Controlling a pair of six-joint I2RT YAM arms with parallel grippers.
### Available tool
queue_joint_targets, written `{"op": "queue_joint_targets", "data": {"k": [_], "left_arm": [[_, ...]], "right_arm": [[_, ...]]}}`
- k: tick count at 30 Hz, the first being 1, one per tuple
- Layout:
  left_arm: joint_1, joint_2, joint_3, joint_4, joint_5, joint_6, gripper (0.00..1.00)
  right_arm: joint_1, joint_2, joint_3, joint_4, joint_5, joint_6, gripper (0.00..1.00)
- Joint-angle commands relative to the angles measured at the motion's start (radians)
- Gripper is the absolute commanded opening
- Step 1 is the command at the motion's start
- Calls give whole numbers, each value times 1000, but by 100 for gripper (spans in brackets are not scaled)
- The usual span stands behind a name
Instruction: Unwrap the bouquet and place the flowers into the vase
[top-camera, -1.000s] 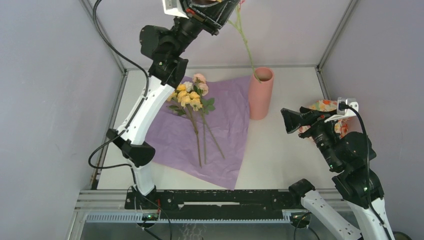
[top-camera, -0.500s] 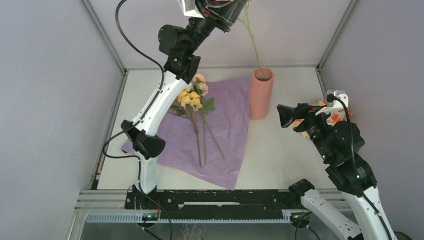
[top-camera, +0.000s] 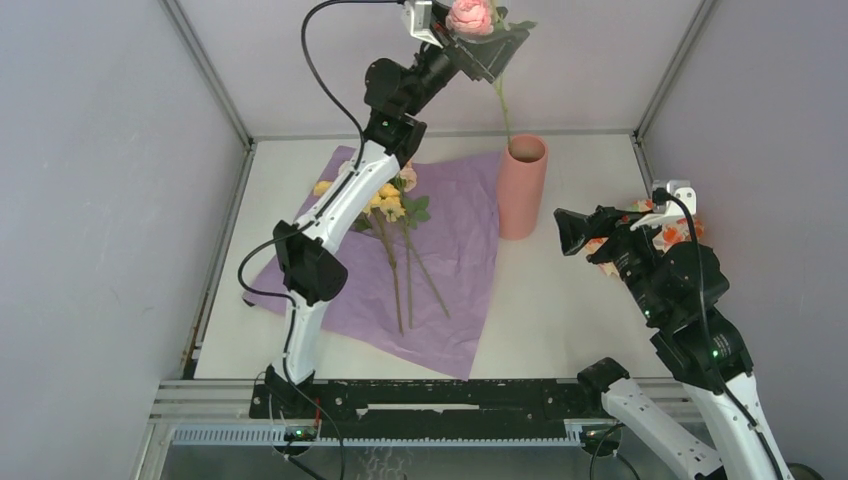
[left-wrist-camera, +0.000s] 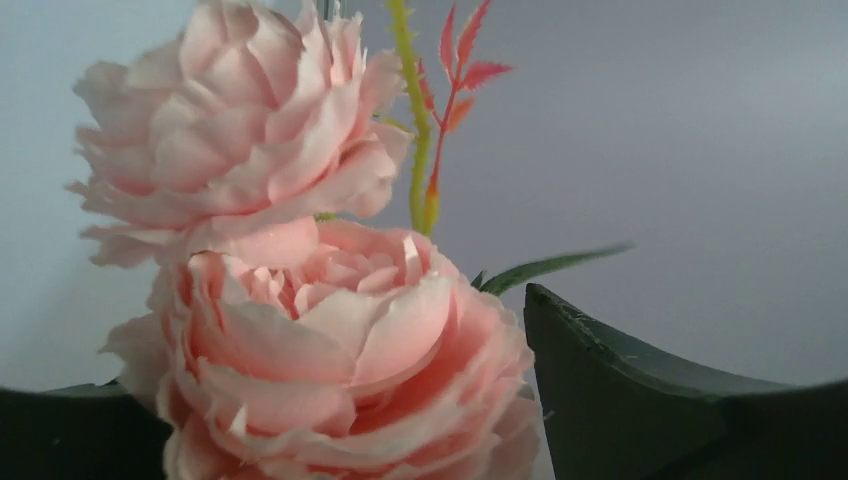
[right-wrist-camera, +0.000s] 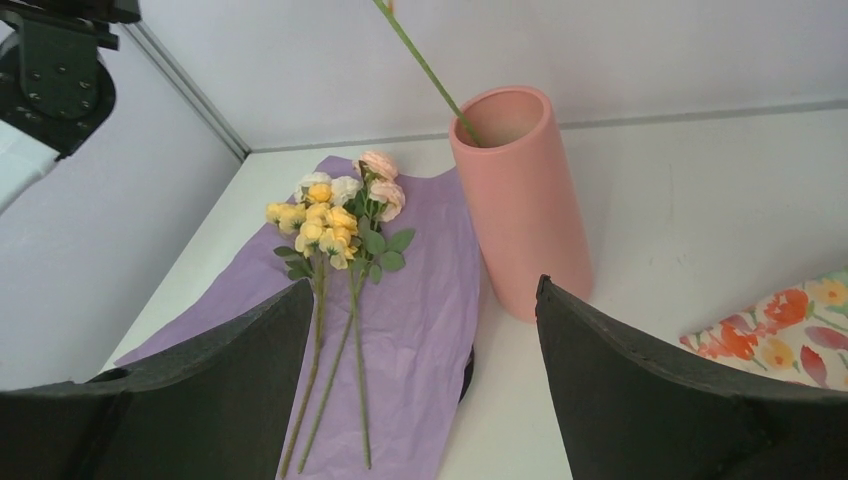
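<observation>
The salmon-pink vase (top-camera: 522, 190) (right-wrist-camera: 525, 200) stands upright at the back, off the right edge of the purple paper (top-camera: 450, 270) (right-wrist-camera: 420, 330). The bouquet lies opened out on that sheet, with several yellow, white and pink flowers (top-camera: 385, 200) (right-wrist-camera: 335, 215) resting on it. One pink rose (top-camera: 470, 15) (left-wrist-camera: 320, 350) is raised high, its green stem (top-camera: 502, 105) slanting down into the vase mouth. My left gripper (top-camera: 487, 32) (left-wrist-camera: 330, 340) is open, its jaws spread either side of that rose's head. My right gripper (top-camera: 562, 232) (right-wrist-camera: 424, 283) is open and empty, hovering right of the vase.
A cloth with orange flowers (top-camera: 665, 225) (right-wrist-camera: 790, 330) lies at the right edge under my right arm. Grey walls and metal frame posts (top-camera: 205, 70) enclose the white table (top-camera: 570, 300). A strip of black ribbon (right-wrist-camera: 470, 365) shows under the paper's right edge.
My left arm swung right and extended over the vase, carrying the rose; its head now shows in the top view. The left jaws opened. My right gripper shifted slightly left early on.
</observation>
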Motion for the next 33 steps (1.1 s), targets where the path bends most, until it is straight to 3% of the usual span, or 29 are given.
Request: {"op": "queue_joint_targets", "data": {"k": [1, 8, 22, 33], "left_arm": [[-9, -5, -36, 4, -20, -49, 83], [-11, -33, -170, -14, -34, -104, 94], [-9, -184, -565, 109, -5, -205, 100], [-8, -408, -846, -1, -65, -51, 100]], "right_arm": [[-6, -29, -20, 50, -5, 0, 90], [-6, -45, -45, 46, -46, 28, 90], [-6, -90, -45, -12, -93, 75, 93], [-5, -45, -44, -28, -230, 77, 97]]}}
